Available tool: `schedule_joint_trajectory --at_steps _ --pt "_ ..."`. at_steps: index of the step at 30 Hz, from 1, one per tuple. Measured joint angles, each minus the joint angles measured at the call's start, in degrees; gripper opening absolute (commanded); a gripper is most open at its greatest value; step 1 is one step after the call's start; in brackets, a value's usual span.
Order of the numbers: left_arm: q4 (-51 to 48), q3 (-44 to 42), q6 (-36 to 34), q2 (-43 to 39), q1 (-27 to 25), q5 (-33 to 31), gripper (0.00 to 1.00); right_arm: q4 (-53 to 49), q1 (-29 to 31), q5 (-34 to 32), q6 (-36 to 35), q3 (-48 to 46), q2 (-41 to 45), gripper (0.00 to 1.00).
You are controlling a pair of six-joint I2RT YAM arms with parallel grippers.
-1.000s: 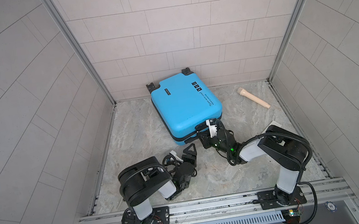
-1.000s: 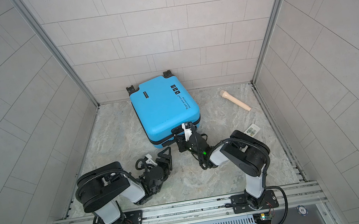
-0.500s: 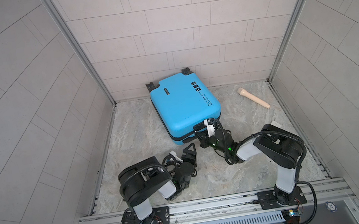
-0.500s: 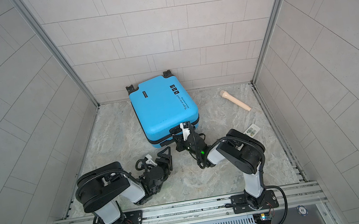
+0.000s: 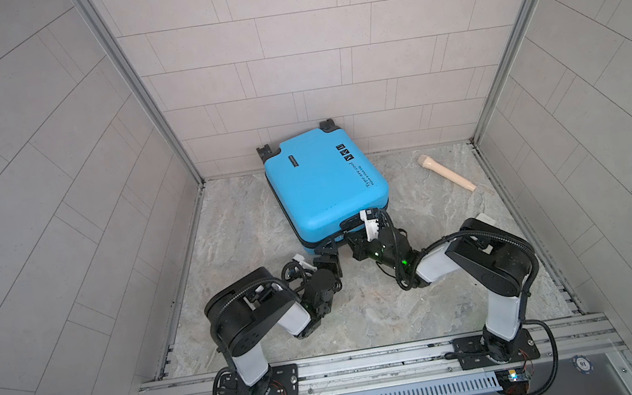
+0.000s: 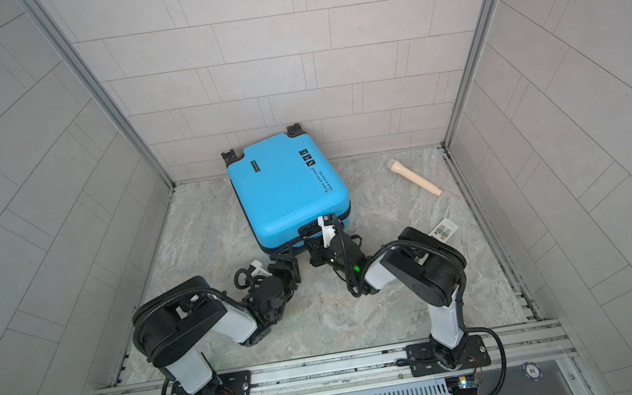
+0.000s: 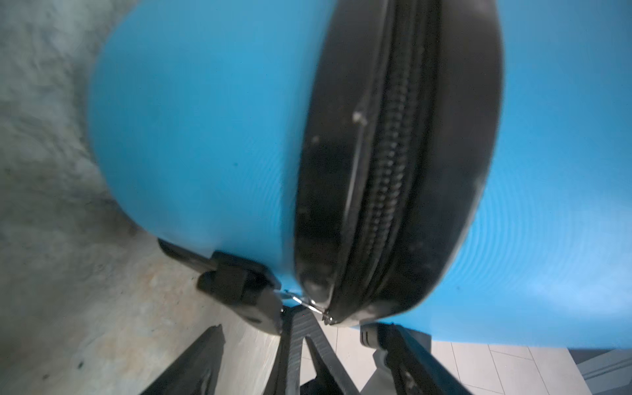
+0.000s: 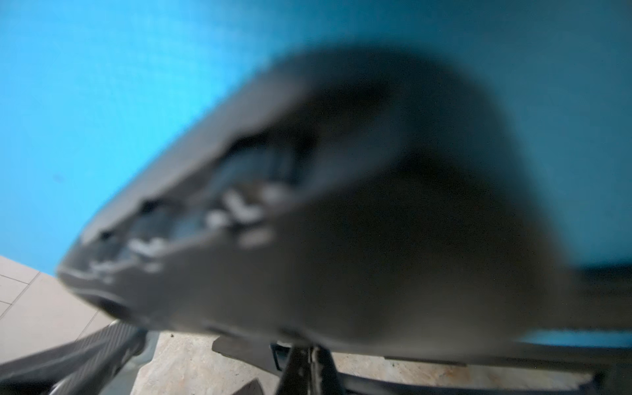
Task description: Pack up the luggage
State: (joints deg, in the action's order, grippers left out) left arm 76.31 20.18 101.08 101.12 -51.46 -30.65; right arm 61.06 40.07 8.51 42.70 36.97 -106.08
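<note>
Jaws on the left gripper (image 5: 330,248) spread wider, holding nothing. Right gripper (image 8: 307,355) jaws pinch the metal zipper pull (image 7: 302,302) of the bright-blue hard suitcase (image 5: 321,189), so zipping can go on.

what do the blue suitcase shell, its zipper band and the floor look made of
Luggage shell: likely hard moulded plastic, matte, finely ribbed up close. Zipper band: black, probably fabric tape with coil teeth. Floor: veined grey stone look, matte; possibly printed.

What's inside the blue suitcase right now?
Nothing inside shows: the luggage lies shut on the floor, blue shell up, its black zipper closed where the left wrist view shows it. The shell hides any contents.
</note>
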Motion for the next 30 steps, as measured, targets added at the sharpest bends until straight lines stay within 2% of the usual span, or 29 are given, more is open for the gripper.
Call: schedule_joint_trajectory --at_steps 7,12,16,21,27,30 --pt "1.5 2.8 0.9 4.3 0.9 2.5 0.77 1.9 0.0 1.4 2.0 0.0 -0.3 0.34" --pt "4.1 3.8 2.2 6.6 0.9 2.7 0.73 3.3 0.0 2.0 3.3 0.0 -0.8 0.36" --pt "6.0 4.1 3.7 7.7 0.8 2.5 0.66 5.2 -0.1 2.2 4.0 0.0 -1.8 0.35" --pt "6.5 4.7 6.6 10.4 0.7 2.1 0.59 8.0 -0.8 3.1 4.6 0.0 -3.5 0.27" --pt "7.5 4.3 9.0 11.0 0.0 0.3 0.60 12.6 -1.6 5.1 5.7 -0.1 -6.1 0.20" --pt "4.7 2.5 10.0 11.5 -0.1 -0.7 0.62 16.2 -1.9 6.7 6.7 -0.1 -8.2 0.19"
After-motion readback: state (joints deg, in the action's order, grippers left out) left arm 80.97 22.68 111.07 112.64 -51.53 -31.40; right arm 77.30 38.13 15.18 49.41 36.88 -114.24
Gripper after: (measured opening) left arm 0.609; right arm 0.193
